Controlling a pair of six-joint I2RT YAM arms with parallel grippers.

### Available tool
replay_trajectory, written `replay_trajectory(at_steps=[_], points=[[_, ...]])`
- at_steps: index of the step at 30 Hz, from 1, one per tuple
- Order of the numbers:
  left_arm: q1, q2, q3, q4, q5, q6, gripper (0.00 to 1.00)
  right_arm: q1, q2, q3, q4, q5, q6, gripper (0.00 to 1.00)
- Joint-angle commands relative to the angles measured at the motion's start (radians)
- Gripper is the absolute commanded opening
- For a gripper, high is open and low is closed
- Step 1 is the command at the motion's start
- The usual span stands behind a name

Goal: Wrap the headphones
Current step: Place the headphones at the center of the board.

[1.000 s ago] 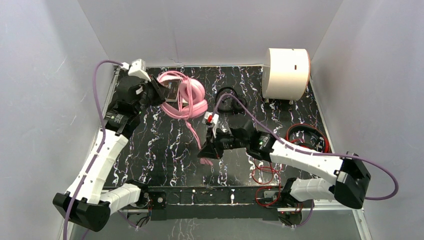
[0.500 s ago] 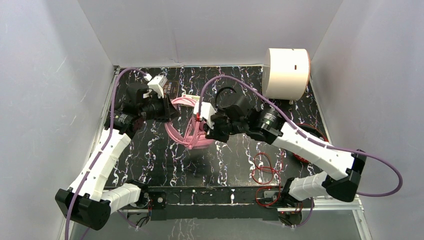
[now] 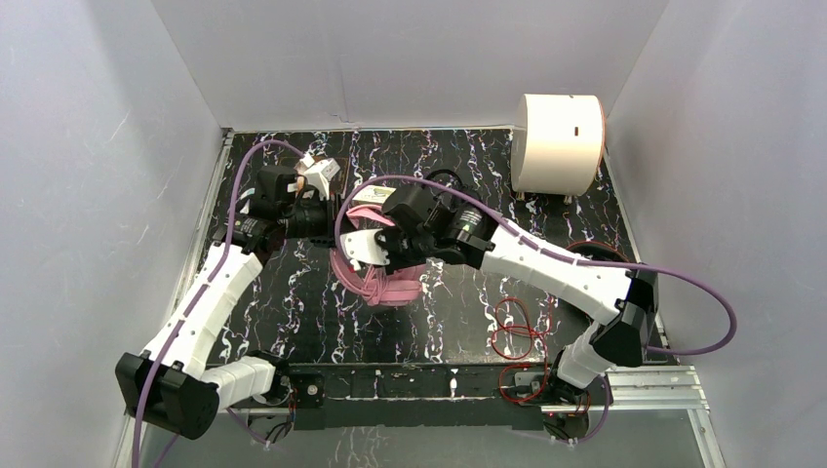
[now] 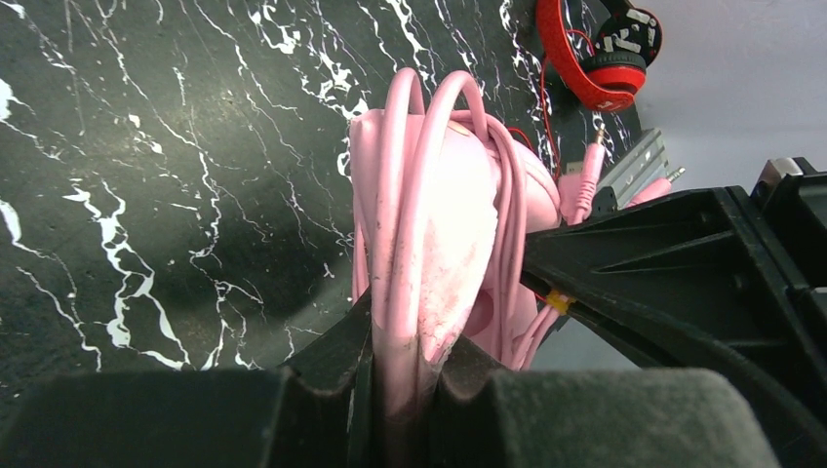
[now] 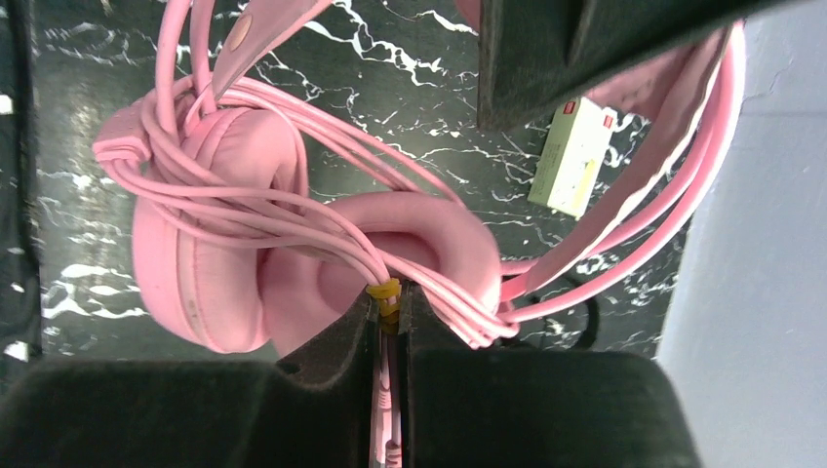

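Observation:
The pink headphones [image 3: 387, 283] hang above the middle of the table, held between both grippers. My left gripper [image 3: 334, 216] is shut on the pink headband [image 4: 429, 234] with cable strands lying along it. My right gripper [image 3: 378, 250] is shut on the pink cable [image 5: 383, 291] at its yellow tie, just under the ear cups [image 5: 215, 244], with the plugs beside the fingers. The red headphones [image 3: 597, 255] lie at the right, partly behind the right arm, and show far off in the left wrist view [image 4: 585, 58]. The black headphones [image 3: 445, 179] sit behind the right wrist, mostly hidden.
A white cylinder [image 3: 558, 141] stands at the back right corner. Red cable loops [image 3: 517, 331] lie near the front right edge. A small white box [image 5: 575, 156] lies on the table beyond the pink headset. White walls close in the table on three sides.
My right gripper rose from the front centre and swung back with the pink cable to the headset. My left gripper carried the headset from the back left toward the centre.

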Motion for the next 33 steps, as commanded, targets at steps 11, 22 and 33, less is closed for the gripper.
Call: replay_trajectory(at_steps=[11,22,33], points=[[-0.021,0.013,-0.131,0.033,0.250,-0.043,0.00,0.008,0.067,0.003,0.078,0.075,-0.263,0.25],[-0.021,-0.007,-0.267,0.113,0.204,-0.102,0.00,0.006,0.093,-0.085,0.112,0.066,-0.220,0.36],[-0.021,-0.025,-0.327,0.110,0.098,-0.133,0.00,-0.003,0.108,-0.094,0.076,0.005,-0.126,0.69]])
